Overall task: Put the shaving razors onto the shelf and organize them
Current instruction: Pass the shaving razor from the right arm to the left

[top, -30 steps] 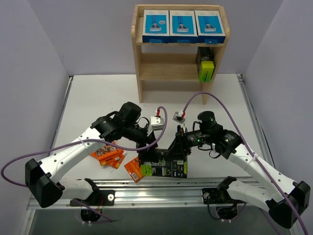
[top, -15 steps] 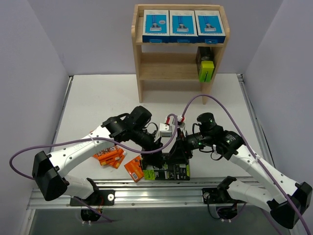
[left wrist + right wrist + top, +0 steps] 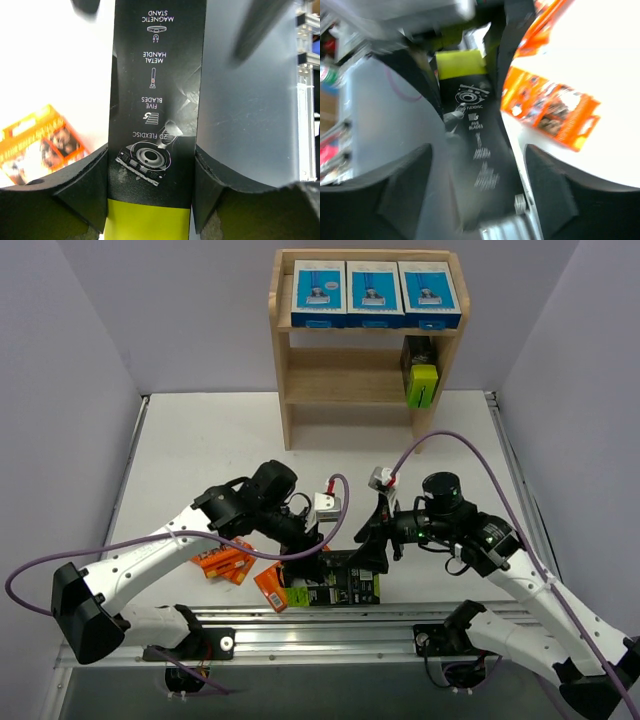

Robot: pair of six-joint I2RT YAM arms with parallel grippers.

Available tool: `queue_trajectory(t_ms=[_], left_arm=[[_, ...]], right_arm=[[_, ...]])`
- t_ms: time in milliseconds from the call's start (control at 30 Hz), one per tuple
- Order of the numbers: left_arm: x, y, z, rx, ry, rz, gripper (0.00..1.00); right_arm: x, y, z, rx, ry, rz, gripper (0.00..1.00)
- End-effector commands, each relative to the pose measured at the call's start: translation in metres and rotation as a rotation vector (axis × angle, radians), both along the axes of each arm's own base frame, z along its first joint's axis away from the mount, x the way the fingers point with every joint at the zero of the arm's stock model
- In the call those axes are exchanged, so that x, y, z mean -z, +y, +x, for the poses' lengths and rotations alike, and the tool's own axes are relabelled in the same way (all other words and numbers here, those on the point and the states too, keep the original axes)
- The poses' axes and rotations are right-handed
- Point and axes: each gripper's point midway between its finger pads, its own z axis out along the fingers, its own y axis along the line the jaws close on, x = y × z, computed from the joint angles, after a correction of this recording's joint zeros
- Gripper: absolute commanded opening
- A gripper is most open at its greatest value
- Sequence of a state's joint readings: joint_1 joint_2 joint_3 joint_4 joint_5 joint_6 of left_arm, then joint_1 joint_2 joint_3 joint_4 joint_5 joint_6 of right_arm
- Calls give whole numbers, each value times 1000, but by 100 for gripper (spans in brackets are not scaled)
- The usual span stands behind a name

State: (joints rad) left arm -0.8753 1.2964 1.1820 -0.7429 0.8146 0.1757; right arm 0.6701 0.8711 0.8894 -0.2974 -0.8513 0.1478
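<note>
Black-and-lime razor box (image 3: pixel 340 588) is held up lengthwise above the near table (image 3: pixel 200 440) edge, left hand (image 3: pixel 150 195) clamped on its lime end, right hand (image 3: pixel 477 170) straddling the other end, grip unclear.

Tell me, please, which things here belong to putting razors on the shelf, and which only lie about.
Belong to the job: the wooden shelf; three blue-and-white boxes on its top tier; a black-and-lime box on its middle tier; a second black-and-lime box held in the left hand above the table; the orange packs on the table.
Only lying about: the purple cables; the metal rail at the near edge.
</note>
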Motion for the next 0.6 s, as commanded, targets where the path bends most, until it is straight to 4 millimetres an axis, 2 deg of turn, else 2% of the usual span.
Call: queue_trajectory(t_ms=[0,200,300,367,433,467,500,567], left_arm=[[-7,11,5,-66,-14,1,2],[-10,15,8,-89,-8,-22,2],[-6,18,21,-155,-50,7,2],[-3,24,38,-252,-76,36,2],[-10,32,68,-379,-82,12,2],[-14,35,77,-451,-22,-2,2],[-24,45,103,-543,-16,-58,2],[-50,49,122,-642,53,-198,2]], right_arm=[[-39,-7,18,105,-146,51,73],[-55,-15,28,198,-200,64,85],[-62,-21,36,261,-222,60,86],[-69,-26,44,340,-224,84,87],[-72,-29,53,439,-183,131,87],[-72,-33,61,502,-174,141,87],[-70,-35,65,539,-158,157,87],[-68,-38,71,627,-99,224,87]])
